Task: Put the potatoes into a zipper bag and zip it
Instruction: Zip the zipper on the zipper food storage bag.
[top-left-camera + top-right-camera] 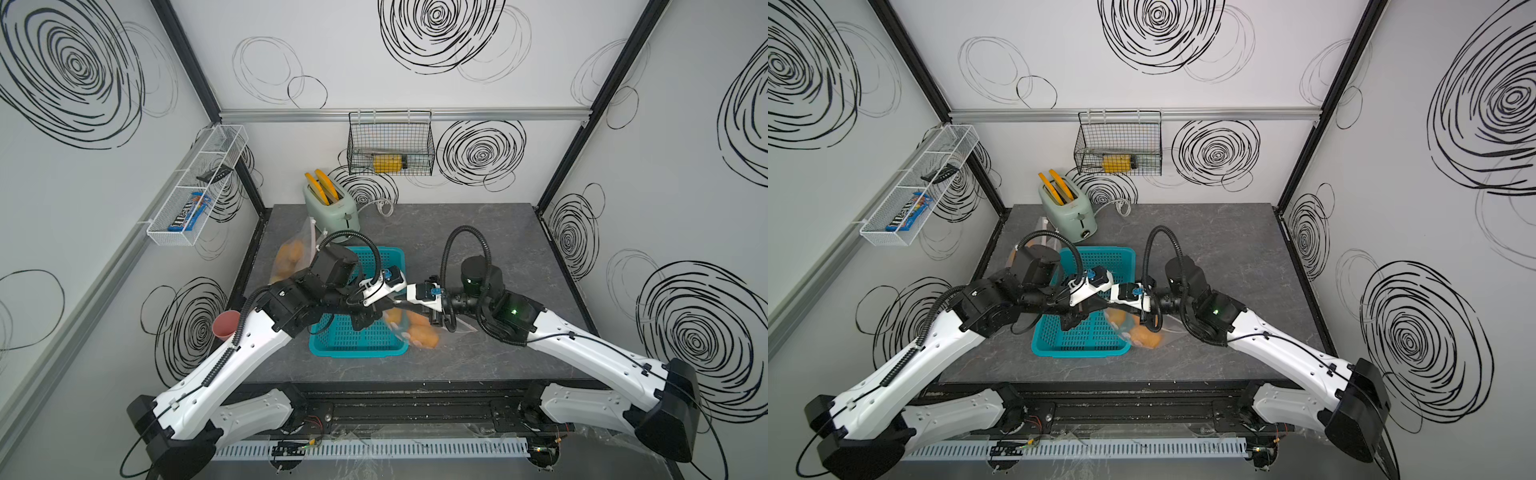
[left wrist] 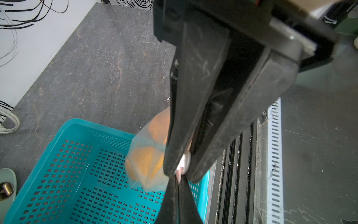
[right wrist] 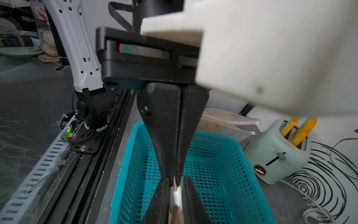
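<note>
Tabletop (image 1: 478, 232) of grey stone, swirl-scribbled walls (image 1: 374, 62) — left claw (image 2: 178, 178) clamps the zipper bag (image 2: 147, 166), right claw is closing on its slider.

Grey table (image 1: 478, 249) w/ teal basket (image 1: 357, 351) mid, green toaster (image 1: 332, 208) + zip bag (image 1: 309, 239) of potatoes (image 1: 291, 257) back-left.

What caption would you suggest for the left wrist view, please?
Left tool pinches the zip end of the zipper bag, potatoes inside, at the teal basket rim.

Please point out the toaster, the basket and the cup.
toaster (image 1: 329, 211): in a top view, green body
basket (image 1: 357, 351): in a top view, near rim
cup (image 1: 226, 326): in a top view, its middle
</note>
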Controlling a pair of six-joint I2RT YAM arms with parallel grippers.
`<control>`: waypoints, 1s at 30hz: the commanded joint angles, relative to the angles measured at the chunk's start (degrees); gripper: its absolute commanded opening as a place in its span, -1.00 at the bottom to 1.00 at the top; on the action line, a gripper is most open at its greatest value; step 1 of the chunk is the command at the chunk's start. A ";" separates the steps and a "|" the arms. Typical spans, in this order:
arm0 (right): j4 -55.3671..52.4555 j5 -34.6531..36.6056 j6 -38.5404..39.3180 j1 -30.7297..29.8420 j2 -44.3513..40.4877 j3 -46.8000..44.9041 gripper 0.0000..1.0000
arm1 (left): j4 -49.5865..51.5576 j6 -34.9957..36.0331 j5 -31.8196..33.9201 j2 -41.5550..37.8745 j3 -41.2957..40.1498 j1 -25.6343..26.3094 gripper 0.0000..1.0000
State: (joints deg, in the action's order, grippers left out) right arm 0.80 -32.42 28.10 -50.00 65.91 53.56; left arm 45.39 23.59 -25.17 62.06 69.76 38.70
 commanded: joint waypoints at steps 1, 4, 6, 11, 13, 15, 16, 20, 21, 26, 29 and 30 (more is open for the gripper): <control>-2.13 -0.01 1.16 -0.60 0.39 1.93 -0.72 | -2.07 0.93 -1.29 -0.81 2.03 -0.37 -1.00; -3.25 0.42 0.92 -0.76 -0.17 2.59 -0.77 | -2.27 0.43 -0.78 -1.04 2.21 -0.79 -1.00; -4.55 0.95 0.19 -0.87 -0.34 3.34 -0.80 | -2.40 -0.02 -0.52 -1.09 2.40 -1.21 -1.00; -8.59 2.85 -1.79 -1.23 -1.84 4.33 -0.82 | -3.50 -0.36 1.36 -1.67 2.45 -2.78 -1.00; -9.23 3.58 -2.63 -1.21 -2.98 3.82 -0.82 | -4.07 -0.64 1.53 -1.75 2.55 -3.83 -1.00; -10.57 4.07 -2.85 -1.23 -3.82 3.69 -0.82 | -4.49 -1.18 1.12 -1.67 2.83 -4.39 -1.00; -11.20 4.27 -2.91 -1.24 -4.22 3.61 -0.81 | -4.66 -1.33 0.84 -1.62 2.84 -4.67 -1.00; -13.37 5.59 -3.30 -1.24 -5.85 3.01 -0.81 | -5.21 -1.88 0.90 -1.97 2.86 -5.88 -1.00; -14.13 5.82 -3.30 -1.24 -6.39 2.89 -0.81 | -5.31 -2.04 1.00 -2.15 2.79 -6.21 -1.00; -15.59 6.87 -4.14 -1.22 -8.98 1.16 -0.80 | -6.52 -2.99 1.56 -3.21 1.80 -7.39 -1.00; -17.01 7.41 -4.17 -1.16 -10.12 0.26 -0.80 | -7.06 -3.52 2.56 -3.50 1.53 -8.11 -1.00; -17.45 7.67 -4.27 -1.15 -10.56 0.07 -0.80 | -7.11 -3.66 3.08 -3.54 1.57 -8.13 -1.00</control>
State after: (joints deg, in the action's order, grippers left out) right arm -10.24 -24.60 24.23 -50.83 57.58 55.16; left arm 41.89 21.21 -27.29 60.07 70.65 33.26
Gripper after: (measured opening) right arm 0.121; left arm 0.052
